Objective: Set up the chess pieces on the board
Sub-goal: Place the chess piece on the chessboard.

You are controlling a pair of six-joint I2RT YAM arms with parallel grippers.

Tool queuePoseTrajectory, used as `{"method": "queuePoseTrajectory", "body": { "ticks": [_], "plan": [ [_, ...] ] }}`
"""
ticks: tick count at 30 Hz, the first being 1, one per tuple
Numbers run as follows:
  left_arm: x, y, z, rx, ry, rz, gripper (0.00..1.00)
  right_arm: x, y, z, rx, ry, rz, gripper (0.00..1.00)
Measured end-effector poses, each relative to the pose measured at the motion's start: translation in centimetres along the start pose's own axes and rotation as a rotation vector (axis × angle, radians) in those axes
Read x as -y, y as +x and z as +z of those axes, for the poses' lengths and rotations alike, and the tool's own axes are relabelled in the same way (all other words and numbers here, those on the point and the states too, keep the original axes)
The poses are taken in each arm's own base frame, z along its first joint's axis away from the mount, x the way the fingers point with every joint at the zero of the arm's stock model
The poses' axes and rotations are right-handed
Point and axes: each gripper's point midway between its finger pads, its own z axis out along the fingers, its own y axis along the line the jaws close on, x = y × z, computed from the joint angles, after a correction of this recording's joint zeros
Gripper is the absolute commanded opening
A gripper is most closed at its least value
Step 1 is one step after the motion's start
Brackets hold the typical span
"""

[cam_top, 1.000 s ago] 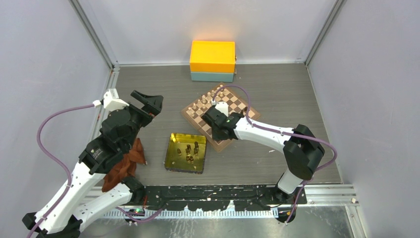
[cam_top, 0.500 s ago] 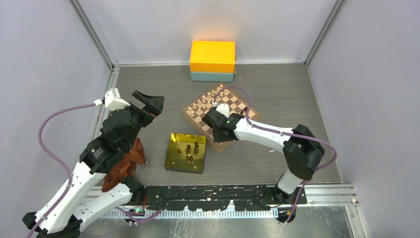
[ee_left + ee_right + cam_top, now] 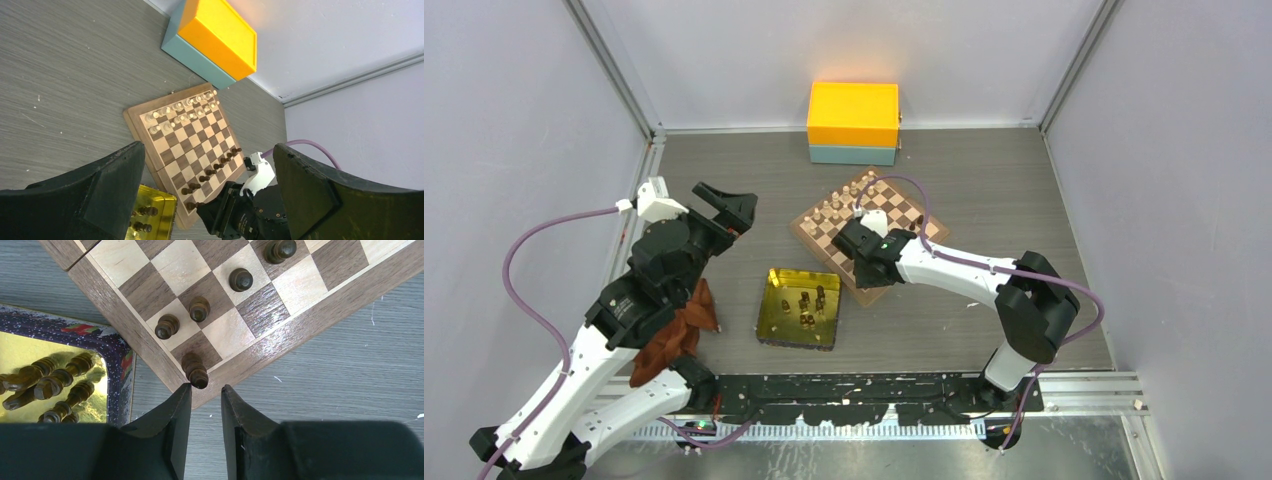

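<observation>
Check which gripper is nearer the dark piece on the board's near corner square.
Right. The right gripper sits just off a corner of the board, jaws open, tips almost at the corner piece. The left gripper, also open, hangs well off to the left.

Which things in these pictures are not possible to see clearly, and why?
- Top view: the right arm covers the right pincer and the near corner of the board.
- Top view: the types of the dark pieces are too small to tell.
- Right wrist view: the left edge cuts off the gold tray, so its pieces cannot be counted.
- Left wrist view: the left pincer hides most of the tray.
</observation>
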Motion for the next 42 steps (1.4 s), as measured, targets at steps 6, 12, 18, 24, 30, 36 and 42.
{"method": "queuePoseTrajectory", "body": {
  "ticks": [6, 12, 18, 24, 30, 36, 42],
  "plan": [
    [0.0, 0.0, 0.0, 0.0, 0.0, 0.0, 1.0, -0.1, -0.2, -0.1, 0.003, -0.003, -0.007, 0.34],
    [0.0, 0.0, 0.0, 0.0, 0.0, 0.001, 1.0, -0.7, -0.7, -0.5, 0.017, -0.019, -0.02, 0.34],
    [0.0, 0.0, 0.0, 0.001, 0.001, 0.001, 1.0, -1.2, -1.1, -0.8, 0.028, -0.033, -0.025, 0.34],
    [0.0, 0.0, -0.1, 0.001, 0.002, 0.003, 1.0, -1.3, -1.0, -0.9, 0.027, -0.034, -0.03, 0.34],
    [0.1, -0.3, -0.3, 0.007, 0.009, -0.002, 1.0, -1.6, -1.5, -1.2, 0.038, -0.041, -0.03, 0.34],
    [0.1, -0.3, -0.4, 0.008, 0.011, -0.002, 1.0, -2.1, -1.9, -1.9, 0.062, -0.043, -0.063, 0.33],
    [0.1, -0.6, -0.7, 0.015, 0.02, -0.005, 1.0, -3.8, -2.8, -3.3, 0.095, -0.084, -0.102, 0.33]
  ]
}}
